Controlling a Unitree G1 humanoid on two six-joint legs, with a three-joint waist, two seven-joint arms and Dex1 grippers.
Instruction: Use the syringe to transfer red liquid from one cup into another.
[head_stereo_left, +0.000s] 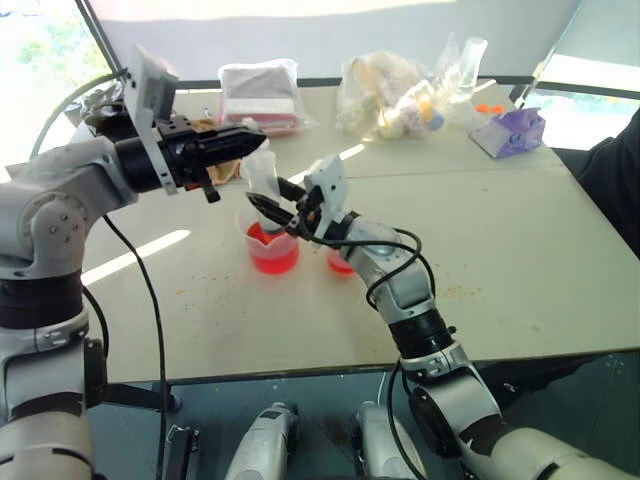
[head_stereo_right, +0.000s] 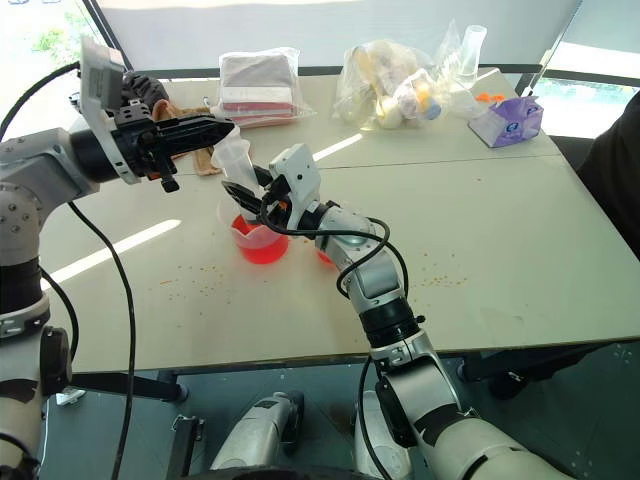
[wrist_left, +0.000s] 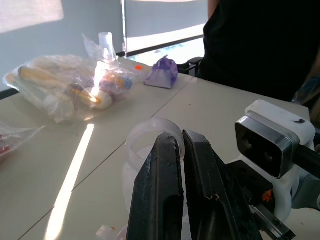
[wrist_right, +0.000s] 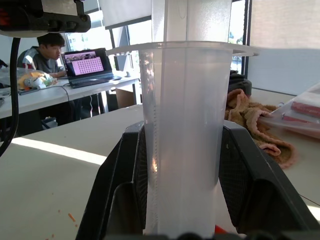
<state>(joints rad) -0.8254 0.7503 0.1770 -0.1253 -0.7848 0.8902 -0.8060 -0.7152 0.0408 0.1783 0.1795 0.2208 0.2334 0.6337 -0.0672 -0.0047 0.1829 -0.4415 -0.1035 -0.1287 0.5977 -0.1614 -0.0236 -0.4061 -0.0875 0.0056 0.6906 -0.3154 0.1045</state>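
over the pale bench (head_stereo_left: 520, 260), my right fingers (wrist_right: 182, 165) clamp the clear barrel of the syringe (wrist_right: 182, 135), which stands nearly upright with its lower end inside the wide spouted cup (head_stereo_left: 272, 248) of red liquid (head_stereo_left: 274, 256). my left fingers (wrist_left: 182, 175), pressed together, pinch the white plunger top (wrist_left: 150, 145) above the barrel. the smaller cup (head_stereo_left: 340, 264), with a shallow red layer, sits on the bench just beside the wide 1, partly behind my right wrist.
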